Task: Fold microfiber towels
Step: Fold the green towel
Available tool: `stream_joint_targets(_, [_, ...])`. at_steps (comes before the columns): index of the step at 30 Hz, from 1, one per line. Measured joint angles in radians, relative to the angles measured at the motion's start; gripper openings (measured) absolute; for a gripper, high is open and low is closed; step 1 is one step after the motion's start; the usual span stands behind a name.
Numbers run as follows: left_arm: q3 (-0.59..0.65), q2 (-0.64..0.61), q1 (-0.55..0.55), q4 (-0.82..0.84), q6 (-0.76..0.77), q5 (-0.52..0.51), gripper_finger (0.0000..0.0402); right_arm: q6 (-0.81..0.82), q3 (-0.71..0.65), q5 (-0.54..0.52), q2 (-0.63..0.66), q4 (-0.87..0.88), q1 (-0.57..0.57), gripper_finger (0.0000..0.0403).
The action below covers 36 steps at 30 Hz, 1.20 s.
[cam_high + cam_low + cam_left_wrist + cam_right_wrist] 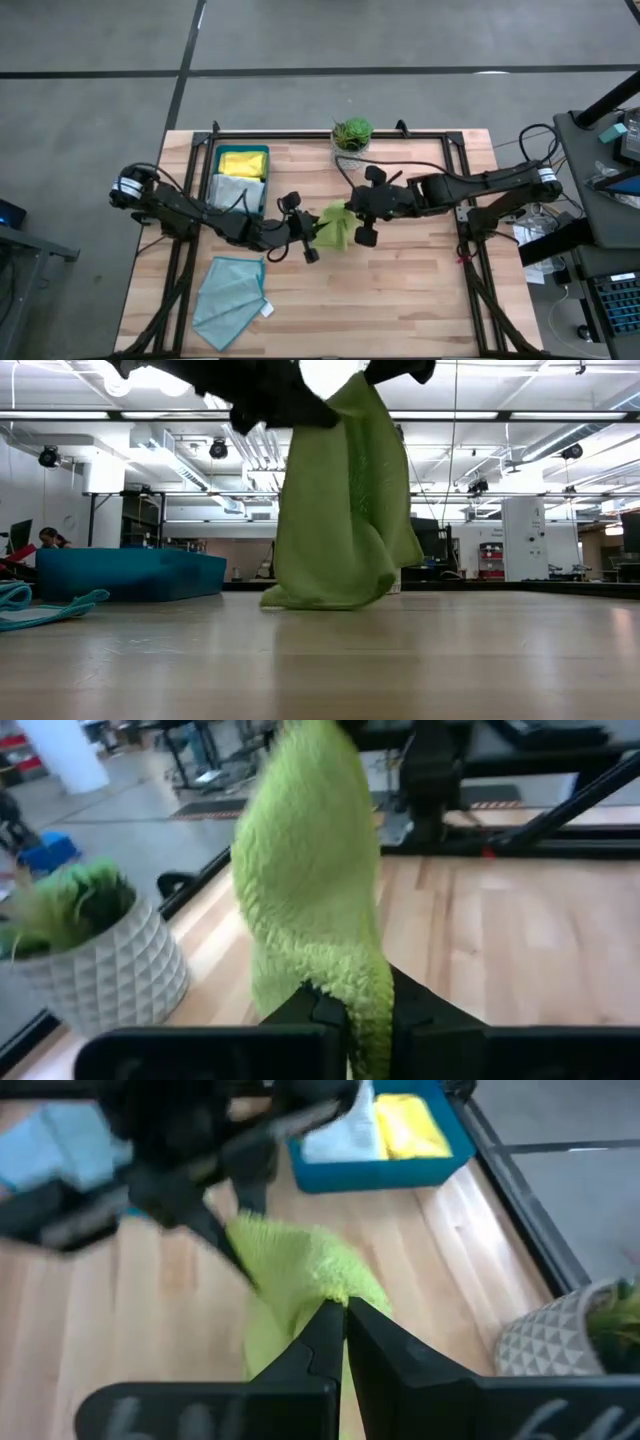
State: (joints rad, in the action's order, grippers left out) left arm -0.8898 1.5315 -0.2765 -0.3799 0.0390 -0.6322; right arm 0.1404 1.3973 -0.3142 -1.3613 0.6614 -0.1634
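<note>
The lime green towel (337, 226) is hanging in the air over the middle of the table (420, 290), and we're pinching it from both sides. Our left pincer (313, 229) is clamping down on one top edge, and our right pincer (357, 222) is squeezing the opposite edge, so the cloth is stretching between the two and drooping below them. Both pincers are sitting right next to each other with only the towel between, so neither arm is really "nearer", they're both already on it.

From the low view the towel (340, 510) is dangling long-ways straight down, with its bottom hem just brushing or nearly brushing the wood; we can't quite tell if it's touching. So the long axis is running vertical right now, top edge gathered rather than spread flat.

What the next bit is hinging on, we're guessing: the two grips are way too close together for a clean fold. We're thinking the right pincer needs to let go next, leaving the towel in the left, before gripping again.

Elsewhere, the light teal towel (232, 290) is lying flat near the left front corner, and the yellow towel (242, 162) and pale grey towel (232, 190) are sitting in the tray (266, 180).
</note>
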Motion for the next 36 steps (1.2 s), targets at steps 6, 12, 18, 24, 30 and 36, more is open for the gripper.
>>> stream_joint_targets(6, [-0.021,-0.078,-0.004,0.068,-0.021,0.334,0.0,0.047,-0.033,-0.001,0.006,0.005,-0.072,0.0008])
stream_joint_targets(12, [-0.052,-0.137,-0.031,0.156,0.007,0.527,0.0,0.07,-0.072,0.0,0.005,-0.029,-0.17,0.0009])
stream_joint_targets(18, [-0.055,-0.137,-0.04,0.165,0.037,0.608,0.0,0.132,-0.135,0.0,0.005,-0.067,-0.235,0.0046])
stream_joint_targets(24, [-0.054,-0.076,-0.026,0.17,0.172,0.514,0.0,0.156,-0.235,-0.01,0.005,-0.182,-0.244,0.0129])
stream_joint_targets(30, [-0.051,-0.009,-0.013,0.212,0.251,0.499,0.0,0.098,-0.368,-0.004,0.003,-0.396,-0.245,0.0207])
stream_joint_targets(36, [-0.051,0.025,-0.005,0.205,0.273,0.5,0.0,0.055,-0.521,-0.002,0.002,-0.667,-0.245,0.0245])
